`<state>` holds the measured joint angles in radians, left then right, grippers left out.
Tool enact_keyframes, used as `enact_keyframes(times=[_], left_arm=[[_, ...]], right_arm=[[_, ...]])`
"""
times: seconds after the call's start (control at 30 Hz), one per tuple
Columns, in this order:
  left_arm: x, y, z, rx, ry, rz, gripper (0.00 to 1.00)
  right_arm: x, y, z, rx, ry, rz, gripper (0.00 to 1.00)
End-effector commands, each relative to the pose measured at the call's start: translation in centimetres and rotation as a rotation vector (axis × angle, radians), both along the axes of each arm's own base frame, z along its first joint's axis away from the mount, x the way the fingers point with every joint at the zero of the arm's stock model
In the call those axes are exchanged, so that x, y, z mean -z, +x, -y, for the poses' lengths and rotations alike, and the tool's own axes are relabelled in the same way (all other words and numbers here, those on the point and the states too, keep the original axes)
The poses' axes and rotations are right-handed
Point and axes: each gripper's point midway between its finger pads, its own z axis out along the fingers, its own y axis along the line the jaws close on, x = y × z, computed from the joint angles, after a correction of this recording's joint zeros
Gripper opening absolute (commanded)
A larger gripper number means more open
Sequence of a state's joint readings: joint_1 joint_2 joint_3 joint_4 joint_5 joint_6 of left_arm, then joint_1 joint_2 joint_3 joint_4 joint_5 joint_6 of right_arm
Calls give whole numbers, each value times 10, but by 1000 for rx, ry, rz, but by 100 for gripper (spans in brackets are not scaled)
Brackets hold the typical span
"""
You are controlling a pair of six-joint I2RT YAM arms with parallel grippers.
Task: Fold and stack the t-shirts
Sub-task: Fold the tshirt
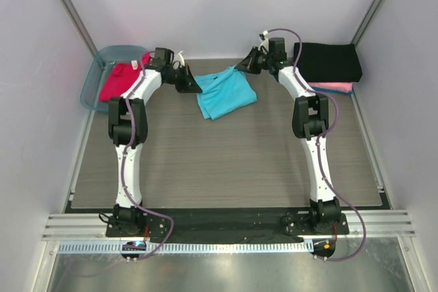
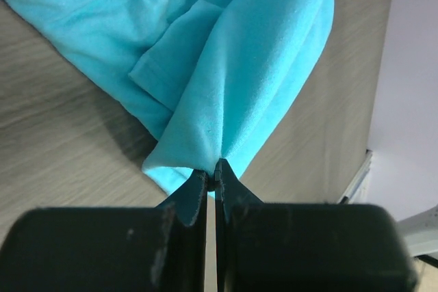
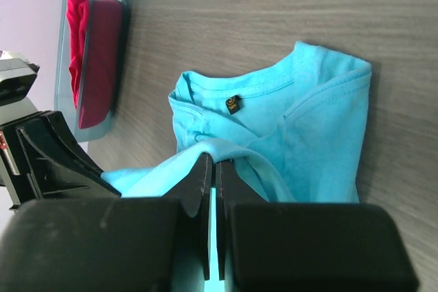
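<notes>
Left pincer (image 2: pixel 212 181) is clamped tight on a corner of the turquoise t-shirt (image 1: pixel 226 94), which lies far centre; right pincer (image 3: pixel 213 165) is likewise closed on its other edge. Its dark neck label (image 3: pixel 233 104) bears a yellow mark, unreadable. Red-magenta shirt (image 1: pixel 116 83) fills the tub (image 1: pixel 90 90) far left; black shirt (image 1: pixel 328 61) tops the pink shirt (image 1: pixel 337 88) far right.

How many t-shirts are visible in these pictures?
4. The turquoise one lies mid-table. The red one is in the tub, far left. The black one lies on the pink one, far right. Others may be hidden.
</notes>
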<state>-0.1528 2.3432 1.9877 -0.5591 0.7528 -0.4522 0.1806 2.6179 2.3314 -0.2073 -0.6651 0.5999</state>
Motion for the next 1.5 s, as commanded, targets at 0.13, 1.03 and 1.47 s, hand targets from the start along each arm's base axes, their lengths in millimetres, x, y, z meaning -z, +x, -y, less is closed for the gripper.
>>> enact_keyframes(times=[0.13,1.03,1.47], left_arm=[[-6,47,-24,-111,139,124,8],[-18,-5,45,89,131,156,67],[48,-12,87,176,101,74,63]], right_arm=[[-53,48,0,74,-17,275,11],[11,-4,74,-18,-102,90,77],[41,-32,64,-58,-3,-47,73]])
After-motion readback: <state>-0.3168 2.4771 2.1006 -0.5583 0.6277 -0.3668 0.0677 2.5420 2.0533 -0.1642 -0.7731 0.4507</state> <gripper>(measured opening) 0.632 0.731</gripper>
